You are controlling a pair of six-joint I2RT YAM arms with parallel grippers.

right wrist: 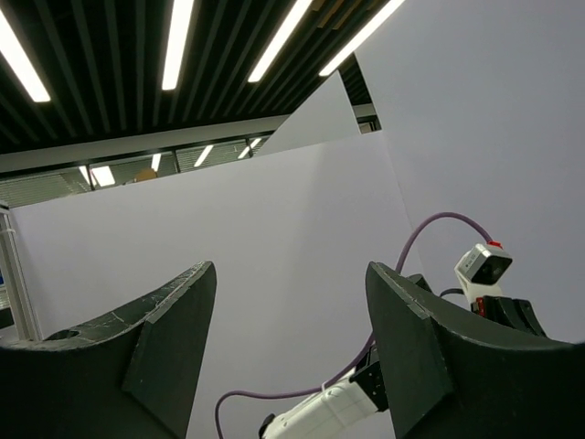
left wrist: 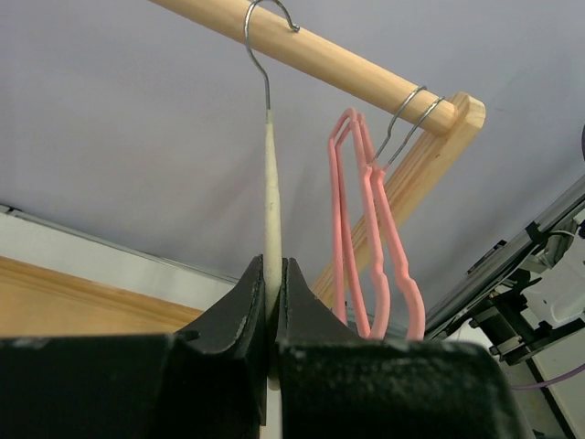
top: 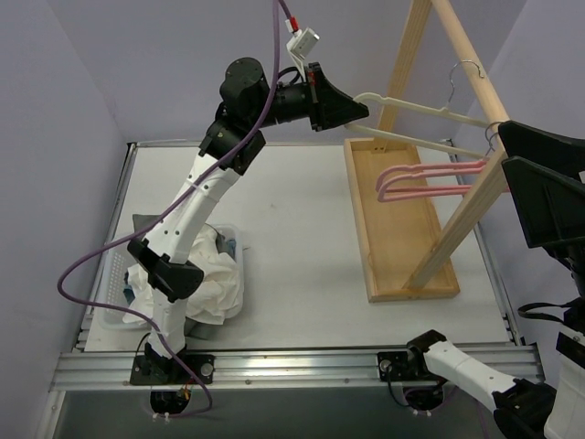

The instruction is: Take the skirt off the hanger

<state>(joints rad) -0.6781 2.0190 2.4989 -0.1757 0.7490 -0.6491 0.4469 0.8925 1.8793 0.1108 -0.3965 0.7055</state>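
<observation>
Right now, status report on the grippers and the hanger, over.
Left gripper shut on cream hanger. Right gripper open, empty. Hanger bare, nothing on it. Pink hangers alongside on rail.

Cream hanger (top: 425,107), pink hangers (top: 422,191) — pale wooden rack (top: 402,247) — white fabric (top: 219,274), lilac walls (top: 137,55).

The cream hanger (left wrist: 271,201) is hung bare by its wire hook on the wooden rail (left wrist: 347,71). The white skirt (top: 215,274) is heaped, crumpled, well left of that rail.
</observation>
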